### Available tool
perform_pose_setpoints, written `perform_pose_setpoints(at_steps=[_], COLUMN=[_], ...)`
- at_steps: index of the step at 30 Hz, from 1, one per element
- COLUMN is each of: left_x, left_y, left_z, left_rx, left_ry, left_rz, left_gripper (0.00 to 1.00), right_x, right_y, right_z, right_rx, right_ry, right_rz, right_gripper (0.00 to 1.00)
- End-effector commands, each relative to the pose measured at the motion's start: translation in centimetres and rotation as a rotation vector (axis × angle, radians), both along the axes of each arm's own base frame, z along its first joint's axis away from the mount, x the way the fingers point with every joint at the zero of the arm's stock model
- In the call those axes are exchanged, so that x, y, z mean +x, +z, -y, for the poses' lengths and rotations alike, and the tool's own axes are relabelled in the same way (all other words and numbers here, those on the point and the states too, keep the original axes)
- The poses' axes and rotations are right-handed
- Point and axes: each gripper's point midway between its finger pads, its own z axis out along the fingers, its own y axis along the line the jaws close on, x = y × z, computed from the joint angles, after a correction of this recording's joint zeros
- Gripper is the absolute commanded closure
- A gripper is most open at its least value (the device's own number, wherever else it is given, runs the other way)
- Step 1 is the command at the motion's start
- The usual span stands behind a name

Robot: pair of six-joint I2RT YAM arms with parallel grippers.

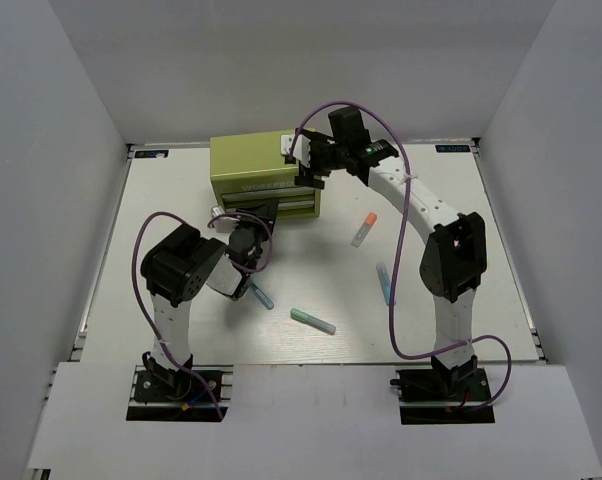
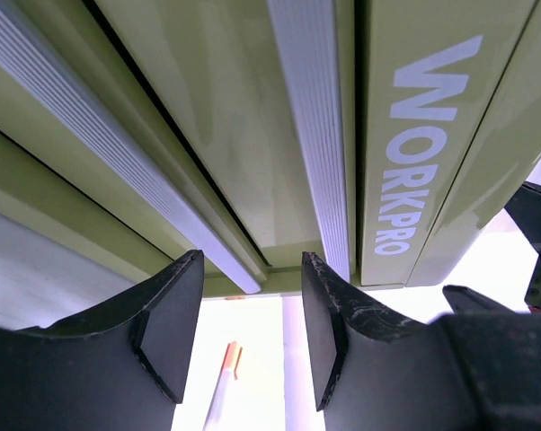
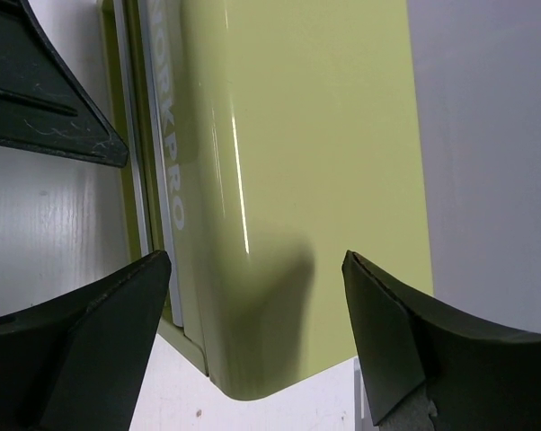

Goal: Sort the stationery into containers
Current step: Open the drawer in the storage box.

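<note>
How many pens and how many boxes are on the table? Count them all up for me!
Pens: 4 (orange-capped clear, light blue, mint green, thin blue)
Green drawer cabinet: 1
Total: 5

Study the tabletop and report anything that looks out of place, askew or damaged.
Nothing looks damaged or spilled. Four pens lie scattered at different angles on the white table, outside the olive-green metal drawer cabinet: clear orange-capped pen, light blue pen, mint green pen, thin blue pen.
</note>
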Motion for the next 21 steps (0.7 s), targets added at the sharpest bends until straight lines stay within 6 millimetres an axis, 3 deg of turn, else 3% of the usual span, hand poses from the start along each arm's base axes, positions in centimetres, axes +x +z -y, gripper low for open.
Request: perform_pose_setpoints(at_steps=[1,14,21], left_x=[-2.3,-2.7,-2.6], left_y=[13.6,15.4,15.3], left_z=[-1.6,-2.4,-2.9], left_rx=[-0.217,-0.208,-0.206], left_ry=[0.011,0.029,0.059], left_rz=[0.456,0.497,0.493], left_gripper=[0.42,0.42,0.42], right_x=[1.0,1.3,1.3], right_y=[1.0,0.8,0.6], right_z=[0.0,0.1,0.1], right_rx=[0.003,-0.003,-0.006], right_ry=[-0.016,-0.033,-0.034], right_rz=[0.039,0.038,0.036], right_gripper=[0.17,0.17,0.17])
